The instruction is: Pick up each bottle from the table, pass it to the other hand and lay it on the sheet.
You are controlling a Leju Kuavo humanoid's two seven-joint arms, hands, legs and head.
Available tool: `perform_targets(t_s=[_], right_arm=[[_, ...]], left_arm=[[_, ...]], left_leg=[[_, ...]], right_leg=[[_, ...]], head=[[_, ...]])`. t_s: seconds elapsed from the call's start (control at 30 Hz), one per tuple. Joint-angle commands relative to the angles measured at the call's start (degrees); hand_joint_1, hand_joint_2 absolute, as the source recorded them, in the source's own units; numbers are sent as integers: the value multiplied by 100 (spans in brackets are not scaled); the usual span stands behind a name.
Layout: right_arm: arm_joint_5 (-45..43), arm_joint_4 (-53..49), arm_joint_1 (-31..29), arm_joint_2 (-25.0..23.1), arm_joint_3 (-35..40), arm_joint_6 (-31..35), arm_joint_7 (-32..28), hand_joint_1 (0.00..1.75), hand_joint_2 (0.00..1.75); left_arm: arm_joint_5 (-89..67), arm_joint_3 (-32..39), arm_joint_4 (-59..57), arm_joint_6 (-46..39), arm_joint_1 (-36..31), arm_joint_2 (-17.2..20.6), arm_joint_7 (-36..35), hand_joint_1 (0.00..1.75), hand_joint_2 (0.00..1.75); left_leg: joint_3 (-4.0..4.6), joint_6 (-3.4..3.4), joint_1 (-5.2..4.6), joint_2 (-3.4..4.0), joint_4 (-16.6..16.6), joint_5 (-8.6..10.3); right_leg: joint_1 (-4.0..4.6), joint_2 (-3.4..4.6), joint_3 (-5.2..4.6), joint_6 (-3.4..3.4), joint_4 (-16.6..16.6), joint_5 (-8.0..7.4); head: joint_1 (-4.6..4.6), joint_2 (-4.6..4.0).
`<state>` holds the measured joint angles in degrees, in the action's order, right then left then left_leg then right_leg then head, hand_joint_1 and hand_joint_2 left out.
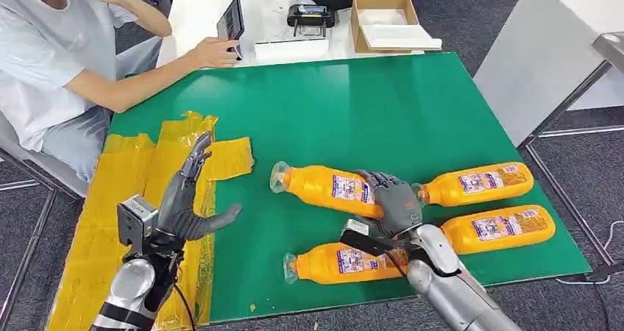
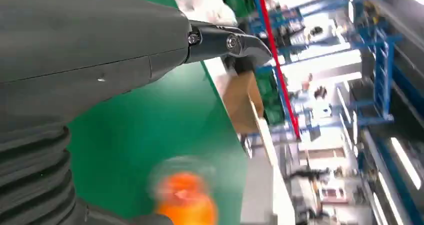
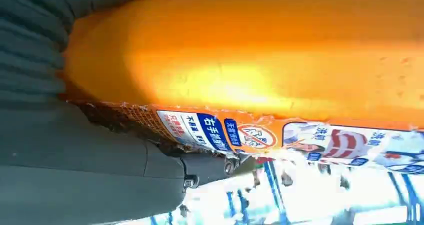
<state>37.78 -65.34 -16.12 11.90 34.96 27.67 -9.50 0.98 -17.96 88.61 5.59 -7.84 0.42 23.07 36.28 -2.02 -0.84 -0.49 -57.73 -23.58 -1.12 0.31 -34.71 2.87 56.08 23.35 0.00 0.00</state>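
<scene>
The right hand (image 1: 392, 201) grips the rigid, slick orange plastic bottle (image 1: 327, 186) by its base end; the left hand (image 1: 193, 195) waits spread wide

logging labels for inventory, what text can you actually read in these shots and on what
"右手" in white on a blue patch: label of the bottle in the right hand.
Other print on that label: too small and blurred.
Labels of the three other bottles, head view: too small.

Beyond your green table (image 1: 383, 103), at twelve o'clock, stands a white table (image 1: 221, 11); a grey carpeted floor (image 1: 463, 15) surrounds both, with a white counter (image 1: 544, 44) at two o'clock.
</scene>
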Motion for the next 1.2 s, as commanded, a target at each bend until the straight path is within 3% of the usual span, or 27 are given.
perform_targets(t_s=[0.03, 0.3, 0.33, 0.4, 0.7, 0.8, 1.2], right_arm=[[-598, -1148, 720, -501, -1414, 40, -440, 175, 175], [-598, -1148, 720, -501, -1414, 40, -440, 175, 175], [-1839, -1250, 812, -864, -1792, 3, -1442, 175, 175], [-2189, -1415, 842, -1020, -1768, -39, -1597, 175, 175], [-2589, -1198, 675, -1090, -1556, -109, -1766, 175, 175], [-2790, -1045, 588, -1120, -1405, -448, -1796, 175, 175], [-2790, -1045, 588, -1120, -1405, -448, -1796, 175, 175]], left_arm=[[220, -421, 7, 373, -261, 203, -247, 0, 175], [220, -421, 7, 373, -261, 203, -247, 0, 175], [511, -655, -78, 916, -437, 332, -411, 0, 175], [613, -778, -145, 997, -574, 297, -556, 0, 175], [722, -966, -228, 970, -714, 377, -686, 0, 175], [903, -1039, -273, 1126, -772, 409, -736, 0, 175], [903, -1039, -273, 1126, -772, 409, -736, 0, 175]], left_leg=[[-14, 18, 13, -11, -10, -11], [-10, 17, 5, 7, -2, -7], [-3, 12, 3, 7, 0, -3], [-3, 16, 5, 3, -3, -5], [-3, 11, 3, 20, 1, -1], [-13, 16, 8, 24, -2, -7], [-14, 17, 6, 22, 0, -8]], right_leg=[[14, -17, 23, -17, 1, 11], [4, -6, 11, -14, -1, 5], [1, -5, 3, -10, -3, 1], [4, -9, 4, -13, 2, 5], [3, 0, -3, -8, -2, 0], [7, 5, 9, -13, -3, 1], [6, 4, 11, -14, -3, 3]], head=[[2, 0], [2, 0], [2, 0], [2, 0], [2, 0], [5, 0], [2, 0]])
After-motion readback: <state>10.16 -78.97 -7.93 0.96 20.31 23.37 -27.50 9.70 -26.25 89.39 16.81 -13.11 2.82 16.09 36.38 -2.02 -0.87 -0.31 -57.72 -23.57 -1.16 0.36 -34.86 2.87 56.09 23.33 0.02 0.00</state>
